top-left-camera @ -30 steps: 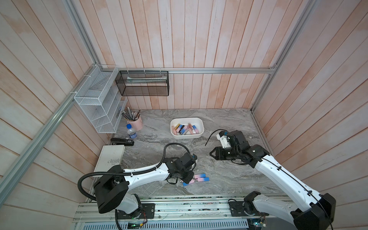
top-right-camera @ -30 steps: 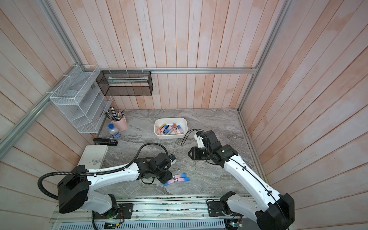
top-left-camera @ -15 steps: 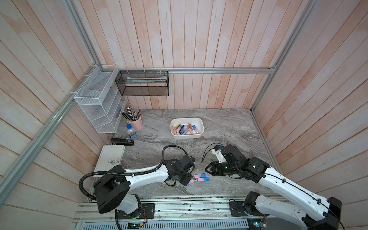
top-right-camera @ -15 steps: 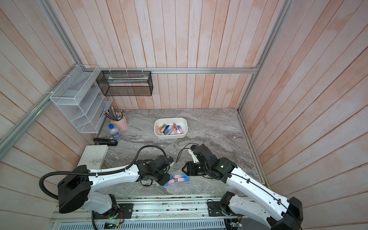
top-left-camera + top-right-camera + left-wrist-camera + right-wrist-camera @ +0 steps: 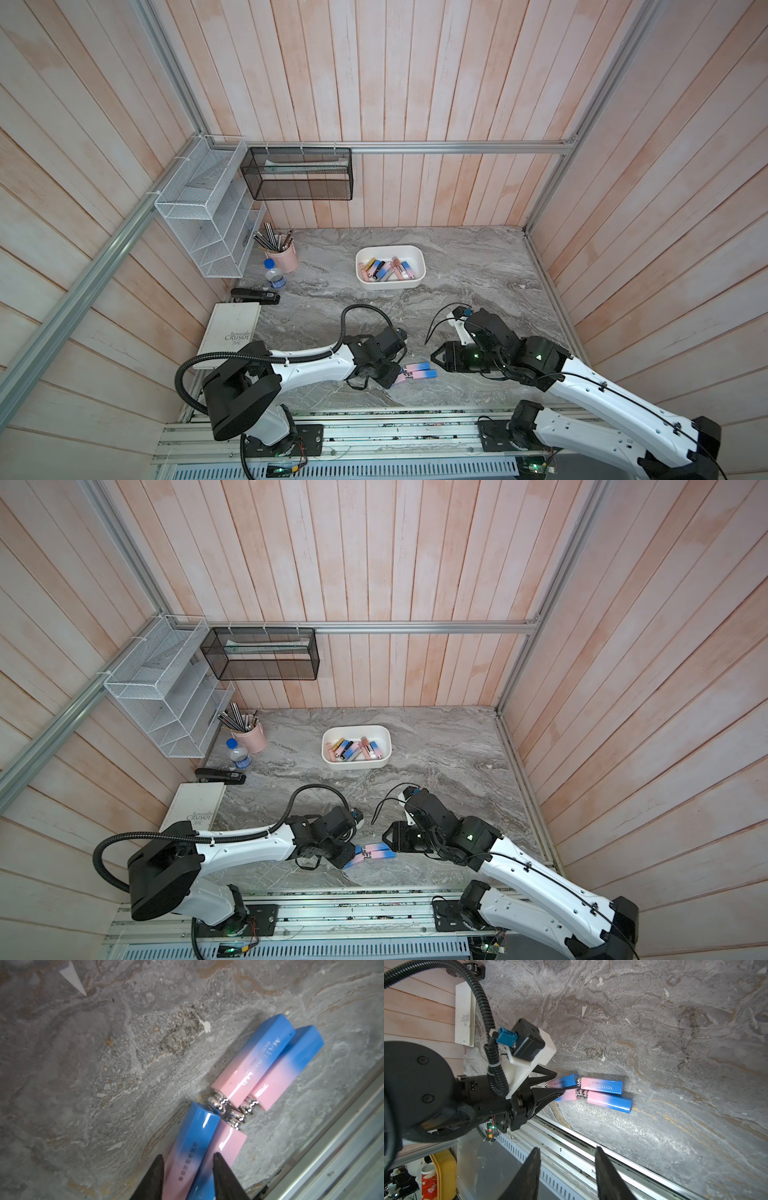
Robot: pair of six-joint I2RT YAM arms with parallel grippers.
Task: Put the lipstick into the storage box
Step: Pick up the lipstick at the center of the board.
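Several pink-and-blue lipsticks lie together by the table's front edge, two of them showing in a top view (image 5: 419,370). My left gripper (image 5: 188,1164) reaches them from the left and is closing on one lipstick (image 5: 193,1136), which rests on the table. One finger (image 5: 550,1074) is on its far side, and the other lies over the neighbouring lipstick (image 5: 570,1095). My right gripper (image 5: 434,357) hovers open and empty just right of the group, its tips (image 5: 568,1159) over the tabletop. The white storage box (image 5: 390,287) stands mid-table behind both arms and holds several lipsticks.
A pink pencil cup (image 5: 284,259), a small bottle (image 5: 274,277), a black stapler (image 5: 255,296) and a white book (image 5: 232,336) line the left side. A white mesh rack (image 5: 208,216) and a black mesh basket (image 5: 297,174) hang on the walls. The metal rail (image 5: 571,1142) borders the table's front.
My right arm has swung from mid-table down toward the front edge, ending close to the lipsticks. The left gripper has stayed at the lipsticks.
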